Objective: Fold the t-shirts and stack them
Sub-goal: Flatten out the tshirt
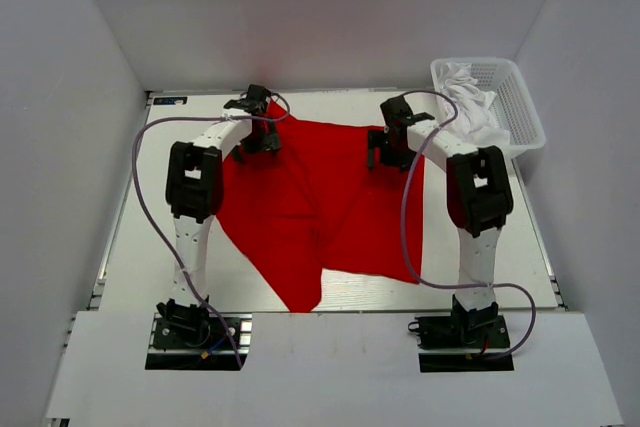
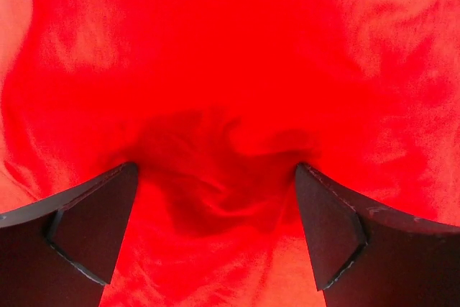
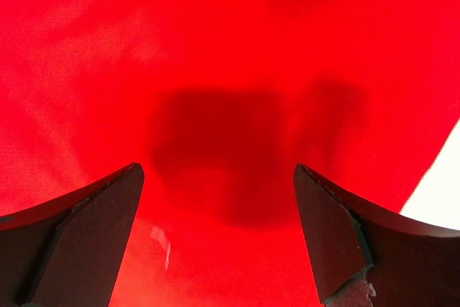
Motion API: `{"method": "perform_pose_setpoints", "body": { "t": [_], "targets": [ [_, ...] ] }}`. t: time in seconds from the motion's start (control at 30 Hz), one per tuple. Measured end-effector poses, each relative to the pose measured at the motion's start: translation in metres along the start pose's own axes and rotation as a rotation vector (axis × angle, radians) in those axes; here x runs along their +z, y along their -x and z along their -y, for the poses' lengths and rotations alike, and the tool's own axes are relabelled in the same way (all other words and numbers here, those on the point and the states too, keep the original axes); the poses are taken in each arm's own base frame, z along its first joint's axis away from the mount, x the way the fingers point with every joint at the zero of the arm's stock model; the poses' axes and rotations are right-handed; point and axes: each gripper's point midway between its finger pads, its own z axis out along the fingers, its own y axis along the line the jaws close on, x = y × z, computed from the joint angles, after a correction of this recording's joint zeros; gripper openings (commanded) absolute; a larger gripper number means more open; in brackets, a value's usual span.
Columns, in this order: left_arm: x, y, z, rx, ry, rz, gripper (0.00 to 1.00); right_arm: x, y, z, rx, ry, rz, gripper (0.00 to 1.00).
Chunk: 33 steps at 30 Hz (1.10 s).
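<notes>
Top external: rumpled red cotton t-shirt [image 1: 310, 197] on the tabletop [image 1: 380, 292], left gripper [image 1: 258, 142] and right gripper [image 1: 386, 155] over it, fingers wide. Folding's barely started, I'd guess; next is pinching the far edge.

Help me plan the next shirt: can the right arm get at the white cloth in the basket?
Probably yes. The white cloth lies in the open-topped basket beside the right arm, nothing between; the right end effector is open over the red shirt, holding nothing.
</notes>
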Motion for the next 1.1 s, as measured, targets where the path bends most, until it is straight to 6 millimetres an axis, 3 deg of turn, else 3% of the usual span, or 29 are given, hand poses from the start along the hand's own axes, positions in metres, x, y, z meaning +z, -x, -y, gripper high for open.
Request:
{"method": "perform_pose_setpoints", "body": {
  "t": [0.1,0.23,0.43,0.53,0.77,0.87,0.93,1.0,1.1],
  "targets": [
    [0.007,0.014,-0.002,0.027,-0.028,0.023,1.0,0.019,0.015,0.009,0.012,-0.002,-0.013,0.9],
    [0.023,0.048,0.004,0.084,-0.076,0.09,1.0,0.033,0.044,0.016,0.024,0.004,0.002,0.9],
    [0.044,0.109,0.019,0.139,-0.202,0.234,1.0,0.061,0.121,0.016,0.014,0.063,0.123,0.9],
    [0.046,0.122,0.022,0.164,-0.274,0.268,1.0,0.069,0.146,0.024,-0.001,0.064,0.202,0.9],
    [0.038,0.125,0.028,0.21,-0.382,0.274,1.0,0.068,0.168,0.033,-0.068,0.071,0.283,0.9],
    [0.021,0.121,0.03,0.202,-0.405,0.257,1.0,0.055,0.17,0.026,-0.096,0.102,0.296,0.9],
    [-0.004,0.116,0.025,0.181,-0.406,0.239,1.0,0.034,0.171,0.019,-0.116,0.121,0.311,0.9],
    [-0.044,0.112,0.016,0.141,-0.4,0.244,1.0,0.003,0.172,0.01,-0.141,0.136,0.342,0.9],
    [-0.117,0.091,-0.004,0.055,-0.378,0.251,1.0,-0.059,0.159,-0.013,-0.169,0.174,0.388,0.9]
  ]
}}
